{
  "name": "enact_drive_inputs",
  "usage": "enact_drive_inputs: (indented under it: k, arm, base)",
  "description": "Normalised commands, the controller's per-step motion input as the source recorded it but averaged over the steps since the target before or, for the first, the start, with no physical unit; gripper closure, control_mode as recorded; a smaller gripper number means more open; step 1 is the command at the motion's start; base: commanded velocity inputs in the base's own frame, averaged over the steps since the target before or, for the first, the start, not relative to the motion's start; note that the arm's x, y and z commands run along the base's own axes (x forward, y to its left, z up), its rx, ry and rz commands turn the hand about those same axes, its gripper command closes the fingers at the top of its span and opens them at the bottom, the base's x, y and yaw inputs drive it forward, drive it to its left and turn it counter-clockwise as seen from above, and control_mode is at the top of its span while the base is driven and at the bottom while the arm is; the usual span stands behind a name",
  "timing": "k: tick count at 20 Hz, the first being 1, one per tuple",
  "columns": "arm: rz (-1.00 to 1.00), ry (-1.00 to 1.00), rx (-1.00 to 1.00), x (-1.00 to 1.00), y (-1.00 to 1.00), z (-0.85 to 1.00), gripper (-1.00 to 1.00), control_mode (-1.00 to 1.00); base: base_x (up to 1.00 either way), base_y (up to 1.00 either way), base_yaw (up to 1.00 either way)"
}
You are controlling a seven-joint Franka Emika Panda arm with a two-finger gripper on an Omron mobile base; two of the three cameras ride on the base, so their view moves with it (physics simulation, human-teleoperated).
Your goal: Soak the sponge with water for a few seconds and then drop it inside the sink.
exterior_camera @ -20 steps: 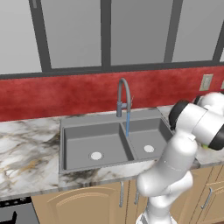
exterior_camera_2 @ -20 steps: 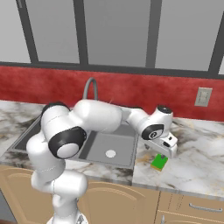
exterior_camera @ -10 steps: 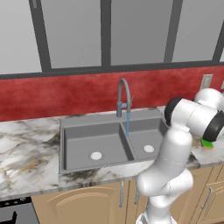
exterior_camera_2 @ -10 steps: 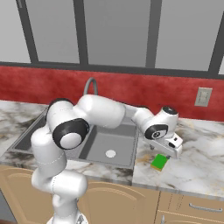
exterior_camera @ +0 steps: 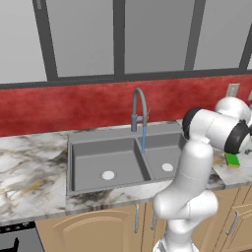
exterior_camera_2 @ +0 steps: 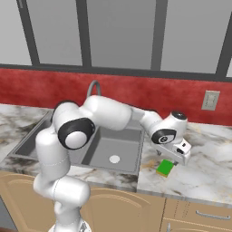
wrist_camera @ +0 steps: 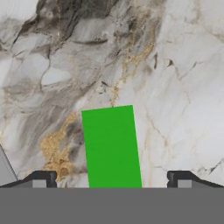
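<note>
Marble table [exterior_camera_2: 213,174], white w/ grey veins and gold-brown speckle patches, glossy, flat. In hand view the speckle runs diagonally past the sponge's left edge.

Sponge [wrist_camera: 112,146]: small flat rectangle, bright green top, matte, clean straight edges. In left base view a yellow layer shows under the green [exterior_camera: 232,160]. It lies flat on the table, right of the sink, apart from the rim; also seen in right base view [exterior_camera_2: 165,168].

Sink [exterior_camera: 98,147]: grey, matte, rectangular, two basins w/ a centre divider, round pale drain in each. Arched grey faucet [exterior_camera: 139,106] at the back, thin tube. Water [exterior_camera: 143,139]: thin straight light-blue stream, translucent, falling from the spout by the divider.

Behind: red backsplash [exterior_camera: 59,108], faintly mottled; grey window panes w/ dark frames above. White wall outlet [exterior_camera_2: 210,100] on the red. Tan wood cabinets [exterior_camera_2: 113,210] below, arched door panels.

My claw [wrist_camera: 111,180]: spread wide, nothing pinched. Fingertips [wrist_camera: 43,179] dark, blocky, one each side of the sponge at bottom of hand view. Sponge sits between them, centred, its long side running away from me, slightly tilted. Clear gap of marble btwn each tip and the green. In right base view my claw [exterior_camera_2: 174,156] hangs just above the sponge, pointing down; can't tell if touching.
</note>
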Motion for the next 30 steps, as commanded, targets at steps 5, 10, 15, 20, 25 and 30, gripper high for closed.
enact_drive_inputs:
  k: [5,10,15,20,25,30]
  arm:
    - [0.00,0.00,0.00,0.01,0.00,-0.28,-1.00,-1.00]
    - [0.00,0.00,0.00,0.02,0.00,-0.26,-1.00,-1.00]
    - [0.00,0.00,0.00,0.01,0.00,-0.21,-1.00,-1.00]
    - [0.00,0.00,0.00,0.00,0.00,-0.10,-1.00,-1.00]
    - [0.00,0.00,0.00,0.02,0.00,-0.10,-1.00,-1.00]
    - [0.00,0.00,0.00,0.02,0.00,-0.13,-1.00,-1.00]
  base:
    - [0.00,0.00,0.00]
    - [0.00,0.00,0.00]
    - [0.00,0.00,0.00]
    - [0.00,0.00,0.00]
    - [0.00,0.00,0.00]
    - [0.00,0.00,0.00]
